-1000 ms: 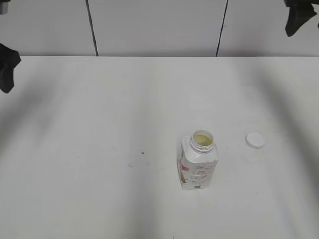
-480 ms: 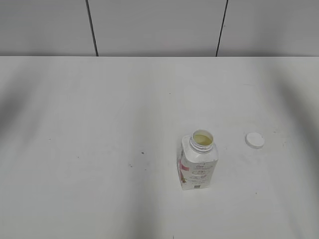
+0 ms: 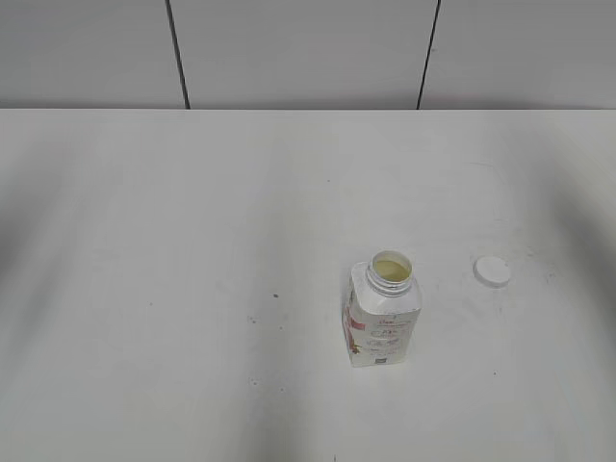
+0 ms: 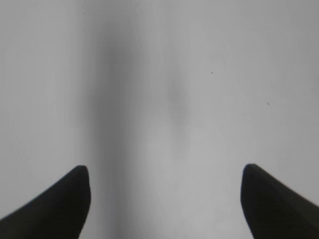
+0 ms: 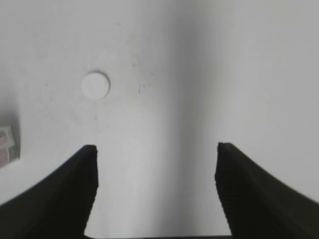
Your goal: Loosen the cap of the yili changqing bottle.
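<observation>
Bottle: the yili changqing bottle stands upright on the white table, its neck open and pale liquid showing inside.
Cap: the cap lies flat on the table, off the bottle, to its right and a little farther back, apart from it.
Left gripper: jaws spread wide, nothing between them, only bare table below.
Right gripper: jaws spread wide and empty; the cap lies ahead of its left finger, the bottle's corner at the frame's left edge.
</observation>
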`<action>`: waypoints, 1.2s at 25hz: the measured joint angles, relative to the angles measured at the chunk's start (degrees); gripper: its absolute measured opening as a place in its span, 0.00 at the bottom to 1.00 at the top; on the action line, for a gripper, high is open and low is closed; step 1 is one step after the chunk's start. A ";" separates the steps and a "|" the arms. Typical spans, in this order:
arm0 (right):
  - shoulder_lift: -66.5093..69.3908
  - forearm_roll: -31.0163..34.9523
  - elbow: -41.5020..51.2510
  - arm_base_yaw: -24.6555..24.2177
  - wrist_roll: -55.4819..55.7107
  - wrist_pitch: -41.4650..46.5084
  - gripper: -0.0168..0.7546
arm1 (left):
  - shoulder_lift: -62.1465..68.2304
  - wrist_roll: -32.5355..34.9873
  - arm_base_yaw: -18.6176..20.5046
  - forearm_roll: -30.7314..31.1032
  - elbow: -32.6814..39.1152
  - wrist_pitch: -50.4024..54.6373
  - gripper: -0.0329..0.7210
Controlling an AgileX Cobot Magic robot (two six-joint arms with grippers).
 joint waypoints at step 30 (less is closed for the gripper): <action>-32.56 0.51 31.50 0.00 -0.65 -2.88 0.77 | -39.36 0.00 0.00 -8.34 30.64 -4.14 0.79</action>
